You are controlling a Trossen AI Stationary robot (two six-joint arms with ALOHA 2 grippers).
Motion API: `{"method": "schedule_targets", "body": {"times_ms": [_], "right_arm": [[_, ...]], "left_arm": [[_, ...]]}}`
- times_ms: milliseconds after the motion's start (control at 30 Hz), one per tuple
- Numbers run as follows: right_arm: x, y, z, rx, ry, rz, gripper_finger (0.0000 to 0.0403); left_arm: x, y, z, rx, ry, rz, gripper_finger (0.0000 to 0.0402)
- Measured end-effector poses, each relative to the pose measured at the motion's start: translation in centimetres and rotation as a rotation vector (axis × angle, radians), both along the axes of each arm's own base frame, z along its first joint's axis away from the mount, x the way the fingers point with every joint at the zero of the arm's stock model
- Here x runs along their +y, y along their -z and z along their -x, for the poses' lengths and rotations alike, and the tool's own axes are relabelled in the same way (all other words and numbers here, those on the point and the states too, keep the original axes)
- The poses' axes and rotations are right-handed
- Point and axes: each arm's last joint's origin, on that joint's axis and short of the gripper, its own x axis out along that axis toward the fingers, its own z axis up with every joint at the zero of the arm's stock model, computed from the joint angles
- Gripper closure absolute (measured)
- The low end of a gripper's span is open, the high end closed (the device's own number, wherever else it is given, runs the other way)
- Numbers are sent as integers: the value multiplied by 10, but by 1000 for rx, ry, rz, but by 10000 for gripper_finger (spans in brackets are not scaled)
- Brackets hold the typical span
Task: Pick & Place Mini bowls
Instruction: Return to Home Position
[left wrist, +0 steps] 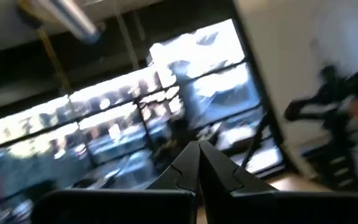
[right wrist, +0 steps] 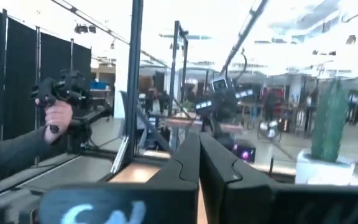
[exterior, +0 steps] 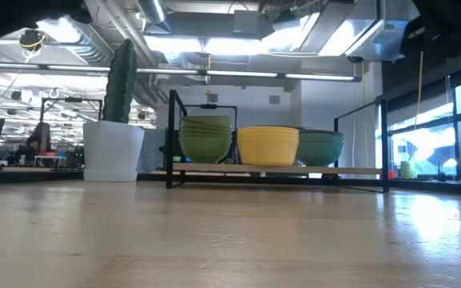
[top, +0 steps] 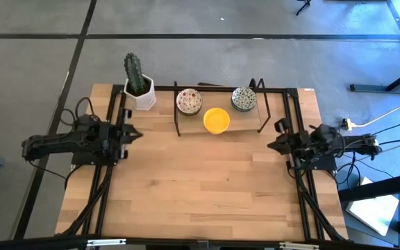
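The mini bowls (top: pixel 216 119) sit stacked on the shelf (top: pixel 245 123). The left pincer (top: pixel 136 133) and right pincer (top: pixel 273 144) are closed and empty, well apart from them, over the worktop (top: pixel 200 187).

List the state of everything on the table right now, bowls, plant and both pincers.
Left pincer: shut, empty, at the table's left side.
Right pincer: shut, empty, at the right side.
Red-speckled bowls: stacked upright on the shelf.
Yellow bowls: stacked upright on the shelf.
Green-patterned bowls: stacked upright on the shelf.
Cactus pot: upright, beside the shelf.
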Motion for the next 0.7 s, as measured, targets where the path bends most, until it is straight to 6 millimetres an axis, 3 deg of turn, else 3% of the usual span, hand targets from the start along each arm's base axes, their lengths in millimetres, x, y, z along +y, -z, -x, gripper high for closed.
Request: {"method": "schedule_targets", "body": {"times_ms": [133, 300, 533, 700], "right_arm": [[0, 27, -2, 4, -10, -35, 402], [-1, 28, -2, 17, 18, -49, 402], [0, 29, -2, 17, -5, -18, 401], [0, 29, -2, 21, -7, -26, 398]], "left_arm": [[-4, 21, 7, -22, 124, 3, 399], [-3, 50, 4, 29, 95, -23, 400], [-2, 77, 0, 299, 74, -20, 400], [-1, 81, -4, 353, 52, -1, 400]]}}
